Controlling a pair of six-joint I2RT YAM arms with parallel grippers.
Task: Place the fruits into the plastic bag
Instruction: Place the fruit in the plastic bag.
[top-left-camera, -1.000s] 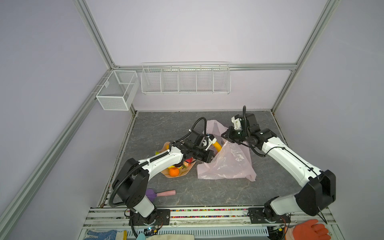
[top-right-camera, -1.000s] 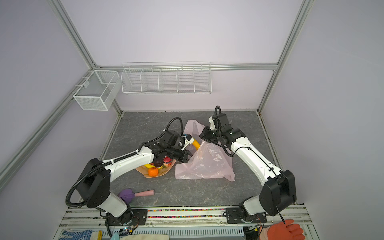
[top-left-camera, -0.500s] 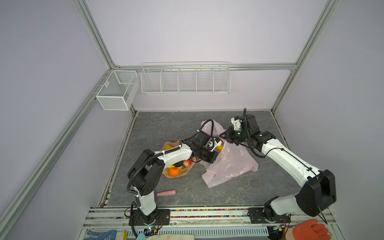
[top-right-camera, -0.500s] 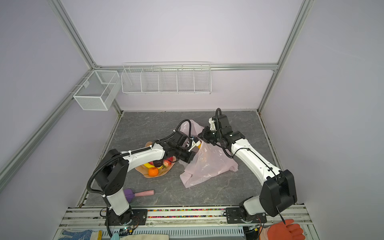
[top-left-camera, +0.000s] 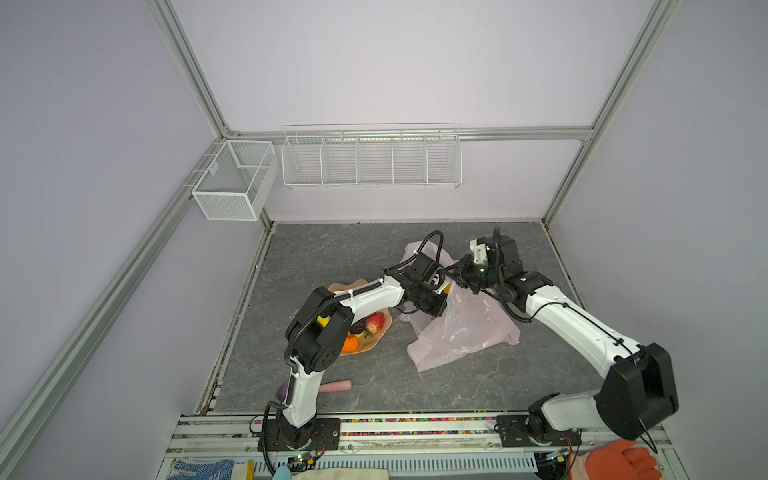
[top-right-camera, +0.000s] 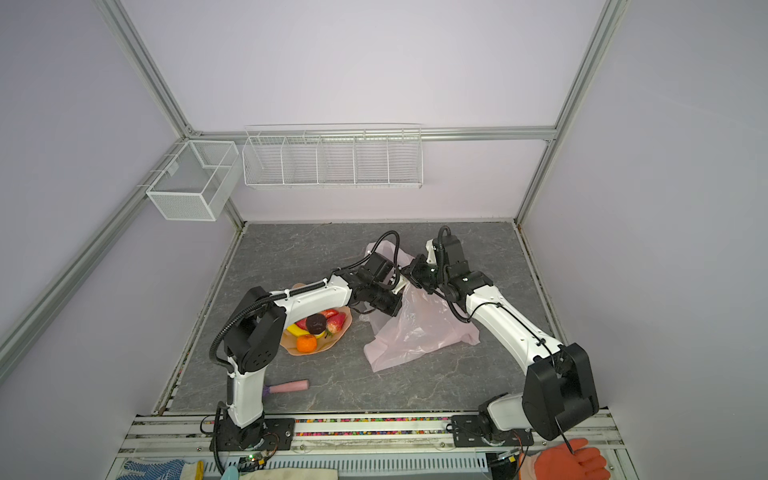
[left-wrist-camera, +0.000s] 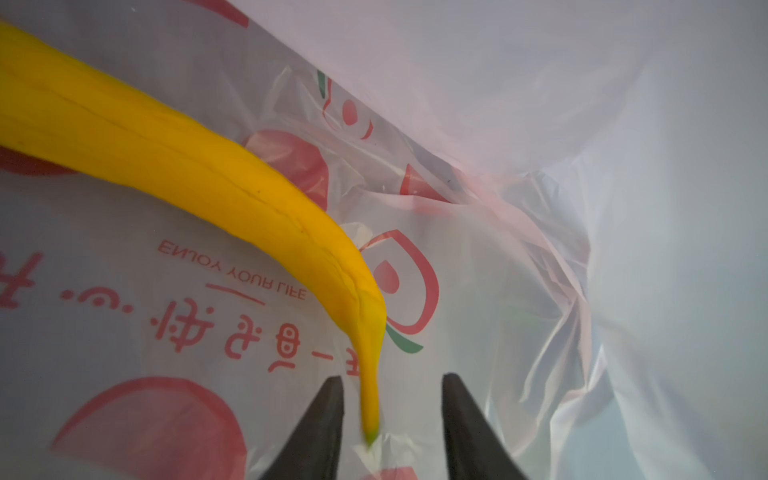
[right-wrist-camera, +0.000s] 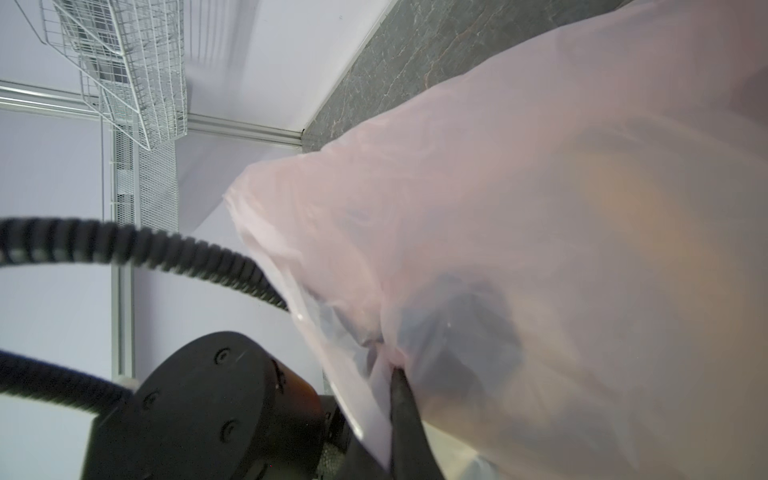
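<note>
The pink plastic bag (top-left-camera: 465, 332) (top-right-camera: 415, 332) lies at mid-table, its mouth lifted by my right gripper (top-left-camera: 455, 270) (right-wrist-camera: 399, 372), which is shut on the bag's rim (right-wrist-camera: 540, 208). My left gripper (top-left-camera: 440, 307) (left-wrist-camera: 391, 377) is inside the bag mouth, open. A yellow banana (left-wrist-camera: 187, 166) rests on the printed bag wall (left-wrist-camera: 540, 124). Its stem lies between the fingers, with a gap on each side. A strawberry (top-right-camera: 336, 322), a dark purple fruit (top-right-camera: 316, 322), an orange (top-right-camera: 306, 343) and another banana (top-right-camera: 296, 329) sit in the peach dish (top-right-camera: 332, 345).
A pink-handled brush (top-left-camera: 332, 386) (top-right-camera: 289, 386) lies near the front edge by the left arm's base. One white wire basket hangs on the back wall, another on the left wall. An orange glove (top-left-camera: 619, 461) lies off the table at the front right.
My left gripper has pushed deeper into the bag and opened, letting the banana go inside. The bag has shifted and bunched towards the front. The right gripper keeps its hold.
</note>
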